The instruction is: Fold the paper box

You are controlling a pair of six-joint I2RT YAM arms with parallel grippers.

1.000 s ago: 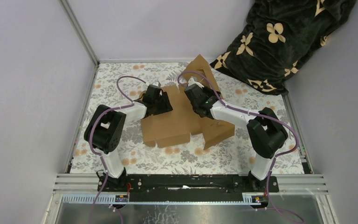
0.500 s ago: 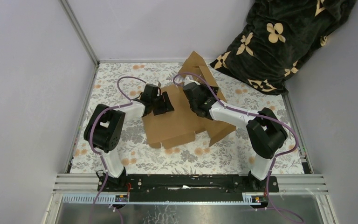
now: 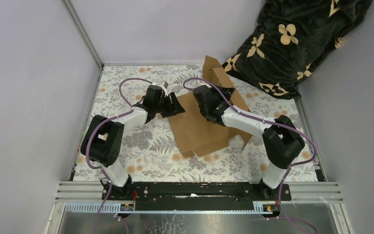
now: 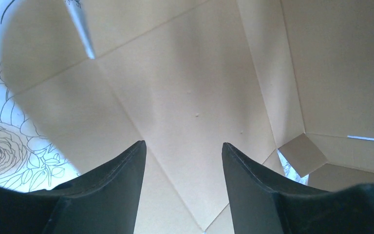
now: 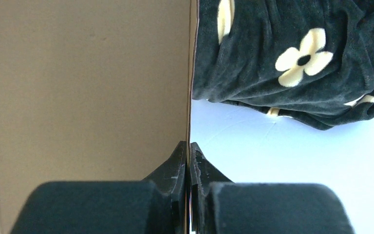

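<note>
Pinching brown paper box (image 3: 199, 131) edge, right gripper (image 5: 189, 151) clamped tight; left gripper (image 4: 182, 145) parted, empty, over it

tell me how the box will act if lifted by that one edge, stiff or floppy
Probably light: the right gripper pinches the box by one thin edge. Likely stiff across each panel but hinging at the creases, as its flaps stand at different angles. Gripped at one edge only, it may well swing or sag there.
</note>
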